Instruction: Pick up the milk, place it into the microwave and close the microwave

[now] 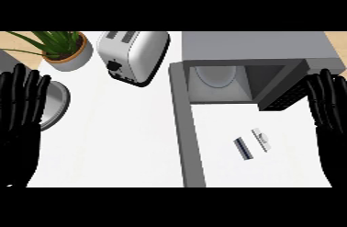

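White desk (122,143) fills most of the head view, and on it, toward the upper right, stands the grey microwave (261,47) with its cavity open and a pale turntable (218,76) showing inside. Its door (188,143) is swung wide open and runs as a long grey strip down the middle of the view. Smaller things follow: a chrome toaster (132,56) just left of the microwave, a potted plant (64,47) in the upper left corner, and a grey round dish (55,104) partly behind the left hand.

The left hand (20,116) rests at the left edge and the right hand (332,116) at the right edge; both have straight, spread fingers pointing up and hold nothing.

The milk is the smallest item. I take it to be the pale, flat-looking pack (262,139) on the desk in front of the microwave, just right of the door, with a dark strip (242,149) beside it that may be part of it or its shadow; I cannot tell which.

The main risks, in my judgement: the pack looks low and narrow, so a grasp from above could slip or knock it over. The open door lies close to its left, so a reach crossing from that side could strike it. Lifted too low, the milk could catch the cavity's lower lip on the way in.
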